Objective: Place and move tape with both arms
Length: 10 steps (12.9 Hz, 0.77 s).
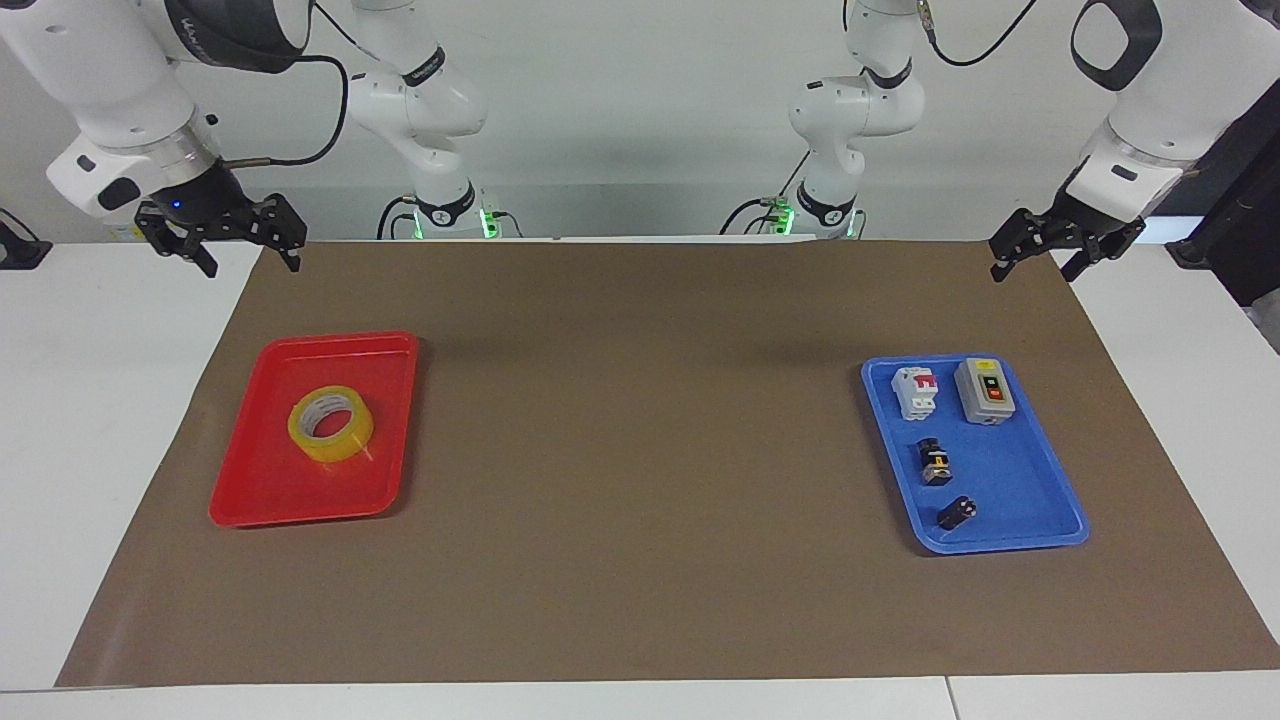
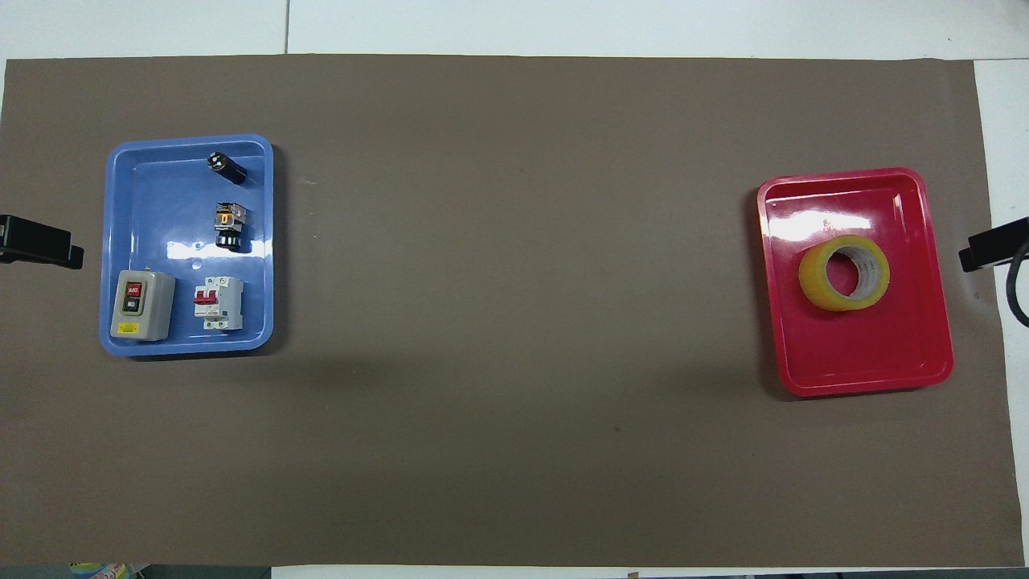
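The tape (image 1: 331,424), a yellowish roll with a white core, lies flat in a red tray (image 1: 262,498) toward the right arm's end of the table; it also shows in the overhead view (image 2: 844,273). My right gripper (image 1: 250,266) is open and empty, raised over the mat's edge near the robots, apart from the tray; its tip shows in the overhead view (image 2: 990,252). My left gripper (image 1: 1032,275) is open and empty, raised over the mat's corner at the left arm's end; its tip shows in the overhead view (image 2: 40,244).
A blue tray (image 1: 1040,535) toward the left arm's end holds a grey switch box (image 1: 986,391), a white circuit breaker (image 1: 916,392) and two small black parts (image 1: 935,463). A brown mat (image 1: 640,480) covers the table between the trays.
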Each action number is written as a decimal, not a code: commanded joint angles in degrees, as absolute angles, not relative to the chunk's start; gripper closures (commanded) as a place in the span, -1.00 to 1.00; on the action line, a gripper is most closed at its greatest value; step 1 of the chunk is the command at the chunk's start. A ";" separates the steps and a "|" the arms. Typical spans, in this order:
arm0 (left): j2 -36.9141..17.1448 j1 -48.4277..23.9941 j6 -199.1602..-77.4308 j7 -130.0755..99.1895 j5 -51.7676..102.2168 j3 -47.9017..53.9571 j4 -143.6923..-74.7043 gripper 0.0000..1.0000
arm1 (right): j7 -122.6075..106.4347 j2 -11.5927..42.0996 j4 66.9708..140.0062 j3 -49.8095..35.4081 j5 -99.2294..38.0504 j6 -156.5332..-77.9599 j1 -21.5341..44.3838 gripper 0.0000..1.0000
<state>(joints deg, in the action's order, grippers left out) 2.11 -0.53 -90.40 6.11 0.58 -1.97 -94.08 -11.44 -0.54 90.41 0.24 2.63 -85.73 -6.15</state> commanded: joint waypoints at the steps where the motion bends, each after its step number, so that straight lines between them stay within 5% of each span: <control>1: 2.99 -0.53 -89.65 5.89 -0.88 -1.76 -94.39 -1.00 | -9.93 0.18 89.12 -0.26 3.51 -84.64 -5.81 -1.00; 10: 2.99 -0.53 -89.65 5.89 -0.88 -1.76 -94.39 -1.00 | -9.93 0.00 89.47 -0.35 2.99 -85.69 -4.92 -1.00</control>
<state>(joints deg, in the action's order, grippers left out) 2.12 -0.53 -90.39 6.11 0.55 -1.97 -94.08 -10.91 -0.43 90.18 0.03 2.63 -85.73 -5.03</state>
